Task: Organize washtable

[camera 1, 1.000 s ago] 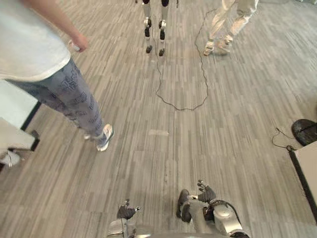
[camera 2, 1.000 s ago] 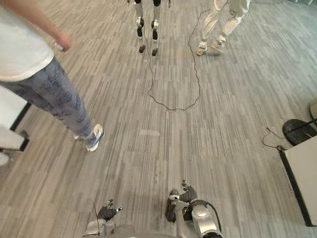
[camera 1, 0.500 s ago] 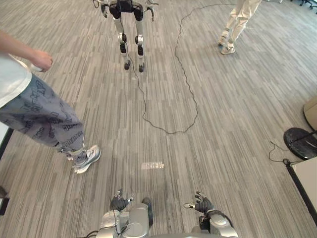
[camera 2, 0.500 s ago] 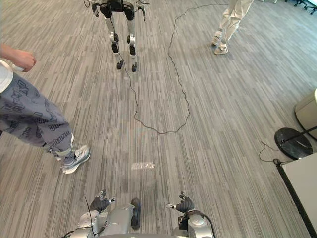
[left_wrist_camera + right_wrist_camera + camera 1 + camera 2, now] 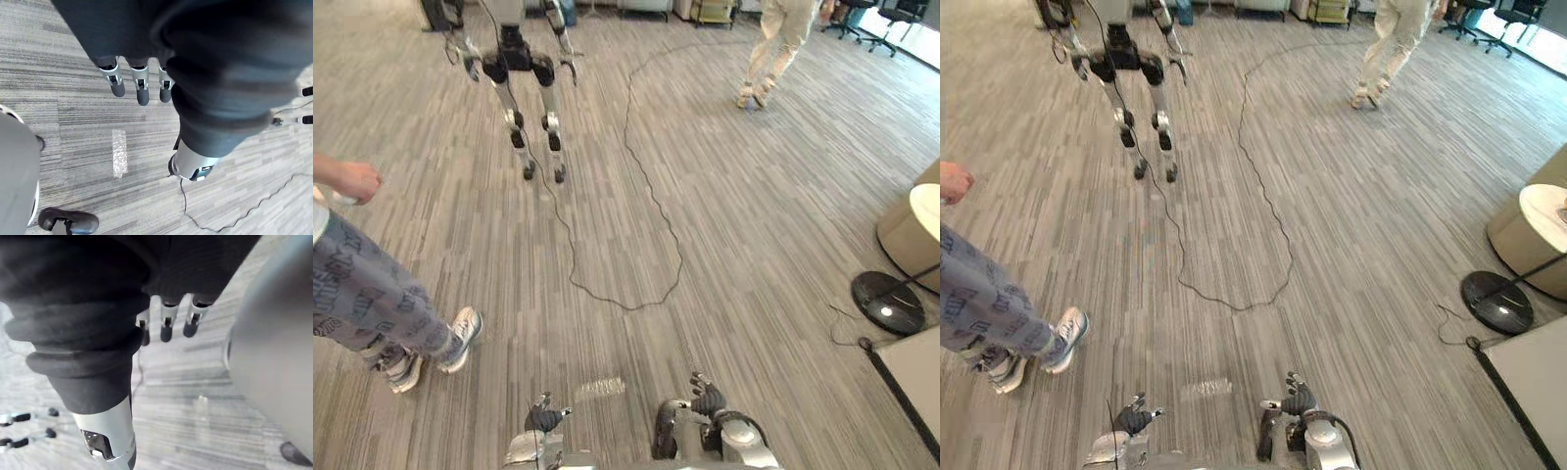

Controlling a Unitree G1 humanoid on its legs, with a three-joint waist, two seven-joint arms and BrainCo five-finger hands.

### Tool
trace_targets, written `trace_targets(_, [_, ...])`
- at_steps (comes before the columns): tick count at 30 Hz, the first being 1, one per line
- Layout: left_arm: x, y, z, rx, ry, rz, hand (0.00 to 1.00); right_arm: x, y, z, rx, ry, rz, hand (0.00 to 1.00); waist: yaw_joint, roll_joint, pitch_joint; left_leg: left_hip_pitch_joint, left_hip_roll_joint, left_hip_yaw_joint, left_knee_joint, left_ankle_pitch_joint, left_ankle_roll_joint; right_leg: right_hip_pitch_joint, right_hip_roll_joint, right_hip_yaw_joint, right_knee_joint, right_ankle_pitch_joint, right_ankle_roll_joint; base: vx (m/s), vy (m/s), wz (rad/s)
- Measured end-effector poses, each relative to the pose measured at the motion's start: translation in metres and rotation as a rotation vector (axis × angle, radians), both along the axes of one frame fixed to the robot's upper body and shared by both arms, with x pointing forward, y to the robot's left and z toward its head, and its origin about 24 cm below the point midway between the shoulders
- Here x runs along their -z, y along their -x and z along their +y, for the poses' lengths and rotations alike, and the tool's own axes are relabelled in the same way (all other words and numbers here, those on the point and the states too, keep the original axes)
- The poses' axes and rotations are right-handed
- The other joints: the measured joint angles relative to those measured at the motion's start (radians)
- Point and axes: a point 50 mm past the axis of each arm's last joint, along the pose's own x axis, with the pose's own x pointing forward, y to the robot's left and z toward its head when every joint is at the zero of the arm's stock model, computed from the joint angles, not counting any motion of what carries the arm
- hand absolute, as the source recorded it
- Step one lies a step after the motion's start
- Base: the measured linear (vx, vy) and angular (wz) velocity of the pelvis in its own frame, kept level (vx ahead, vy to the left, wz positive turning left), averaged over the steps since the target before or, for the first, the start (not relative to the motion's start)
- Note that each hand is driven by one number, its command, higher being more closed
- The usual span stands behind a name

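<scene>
Floor (image 5: 754,245) stretches ahead, no washtable visible — left robot hand (image 5: 544,419) and right robot hand (image 5: 708,399) hang relaxed, empty; judged a walking stage, reaching the surface comes next.

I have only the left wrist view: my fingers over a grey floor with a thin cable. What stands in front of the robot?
Observer: Another robot stands ahead, a little to the left.
Operator: Is somebody close to us?
Observer: Yes, a person in patterned trousers and white shoes stands near on the left side.
Operator: And the right hand, does it carry something?
Observer: No, the right hand hangs low with straight fingers and holds nothing.
</scene>
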Motion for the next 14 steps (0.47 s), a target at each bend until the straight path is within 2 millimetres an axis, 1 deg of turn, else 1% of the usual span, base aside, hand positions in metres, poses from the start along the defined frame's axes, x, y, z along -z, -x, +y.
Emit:
trace_targets(1, [0.001,0.000,-0.008,-0.004,0.023,0.001,0.00,-0.001,0.000,-0.005,0.011,0.009,-0.006,0.00,-0.015,0.019,-0.001,-0.030,0.035,-0.016,0.070,-0.027,-0.024,0.025,0.025,-0.020,-0.043,-0.016,0.002,0.26,-0.144,0.35])
trace_targets(2, [0.000,-0.002,-0.009,-0.001,0.026,-0.010,0.00,-0.001,0.000,-0.007,0.021,0.009,-0.004,0.00,-0.013,0.033,-0.006,-0.090,0.065,-0.026,0.211,-0.036,-0.038,0.046,0.040,-0.030,-0.070,-0.027,-0.001,0.19,-0.143,0.27])
trace_targets(3, [-0.001,-0.003,-0.009,-0.005,0.023,-0.013,0.00,-0.001,0.000,-0.007,0.023,0.009,-0.003,0.00,-0.010,0.033,-0.005,-0.130,0.083,-0.032,0.299,-0.033,-0.044,0.059,0.047,-0.033,-0.085,-0.028,-0.003,0.16,-0.128,0.17])
trace_targets(4, [-0.002,-0.004,-0.008,-0.007,0.021,-0.022,0.00,-0.001,0.002,-0.006,0.028,0.005,-0.006,0.00,0.000,0.032,-0.001,-0.208,0.122,-0.046,0.454,-0.036,-0.054,0.091,0.064,-0.038,-0.114,-0.031,-0.007,0.14,-0.092,0.03])
trace_targets(5, [-0.002,-0.006,-0.008,-0.005,0.020,-0.029,0.00,0.000,0.004,-0.010,0.044,0.010,0.003,0.00,0.008,0.037,0.000,-0.237,0.145,-0.043,0.508,-0.037,-0.053,0.126,0.075,-0.038,-0.132,-0.033,-0.010,0.17,-0.068,-0.02])
trace_targets(7, [-0.003,-0.006,-0.007,-0.004,0.018,-0.028,0.00,0.001,0.005,-0.012,0.052,0.014,0.010,0.00,0.008,0.035,0.000,-0.241,0.148,-0.046,0.438,-0.037,-0.052,0.152,0.073,-0.036,-0.147,-0.035,-0.004,0.11,-0.002,-0.09])
trace_targets(8, [-0.002,-0.005,-0.006,-0.005,0.014,-0.026,0.00,0.001,0.005,-0.013,0.050,0.016,0.010,0.00,0.007,0.035,0.000,-0.240,0.141,-0.055,0.317,-0.036,-0.052,0.159,0.071,-0.024,-0.153,-0.035,0.005,0.07,0.064,-0.27])
trace_targets(9, [-0.002,-0.006,-0.006,-0.007,0.015,-0.027,0.00,0.002,0.006,-0.013,0.047,0.018,0.017,0.00,0.008,0.035,0.000,-0.238,0.123,-0.084,0.184,0.015,-0.056,0.155,0.070,-0.006,-0.155,-0.032,0.013,0.08,0.092,-0.43])
trace_targets(10, [-0.002,-0.006,-0.007,-0.005,0.016,-0.026,0.00,0.002,0.007,-0.013,0.042,0.020,0.023,0.00,0.012,0.031,-0.006,-0.217,0.108,-0.077,0.150,0.030,-0.048,0.155,0.066,0.015,-0.161,-0.025,0.022,0.10,0.110,-0.44])
trace_targets(11, [-0.001,-0.003,-0.004,-0.003,0.008,-0.017,0.00,0.003,0.007,-0.012,0.037,0.020,0.024,0.00,0.008,0.019,-0.017,-0.199,0.089,-0.065,0.102,0.051,-0.043,0.165,0.055,0.022,-0.183,-0.014,0.031,0.14,0.109,-0.25])
trace_targets(12, [0.000,-0.001,0.000,-0.002,-0.002,-0.002,0.00,0.003,0.008,-0.010,0.020,0.024,0.026,0.00,0.004,0.005,-0.026,-0.184,0.072,-0.060,0.068,0.063,-0.035,0.175,0.048,0.024,-0.215,0.012,0.029,0.18,0.139,-0.12])
trace_targets(14, [0.000,-0.003,0.000,0.000,-0.003,-0.002,0.00,0.004,0.010,-0.009,-0.003,0.039,0.034,0.00,0.008,0.000,-0.030,-0.171,0.053,-0.061,0.051,0.071,-0.022,0.186,0.038,0.027,-0.243,0.026,0.035,0.11,0.106,-0.04])
